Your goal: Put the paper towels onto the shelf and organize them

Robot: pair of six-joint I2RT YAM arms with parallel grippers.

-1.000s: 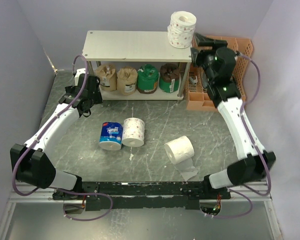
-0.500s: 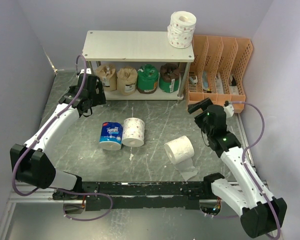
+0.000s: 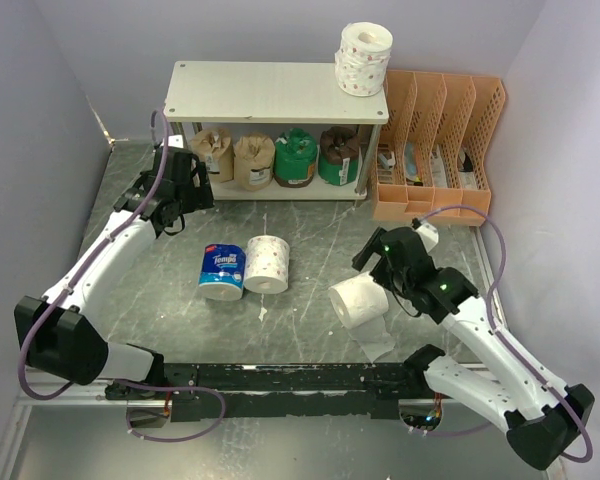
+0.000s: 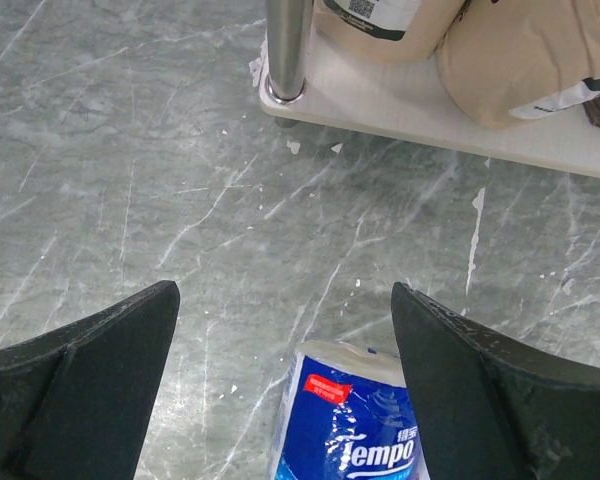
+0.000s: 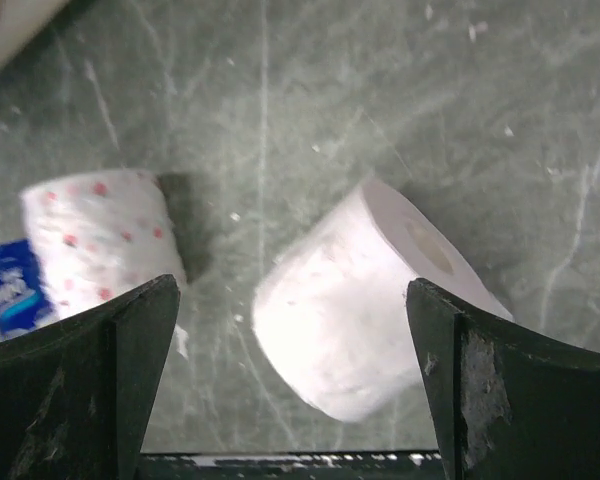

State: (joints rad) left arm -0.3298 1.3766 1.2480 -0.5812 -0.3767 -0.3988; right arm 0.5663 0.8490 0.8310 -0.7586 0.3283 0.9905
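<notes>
Five rolls [image 3: 275, 158] are on the shelf [image 3: 270, 92] — four on its lower tier, a dotted one [image 3: 364, 58] on top. Three are left on the surface [image 3: 140, 300]: a blue roll [image 3: 221, 272], a dotted roll [image 3: 267, 264] just beside it, and a plain roll [image 3: 359, 300] apart. Both hands gape wide and empty — the right hand [image 5: 292, 340] over the plain roll, the left hand [image 4: 285, 350] above the blue roll.

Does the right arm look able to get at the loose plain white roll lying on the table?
Probably yes. The right tool hangs open directly over the plain white roll, nothing lies between them, and the dotted roll sits clear to one side.
</notes>
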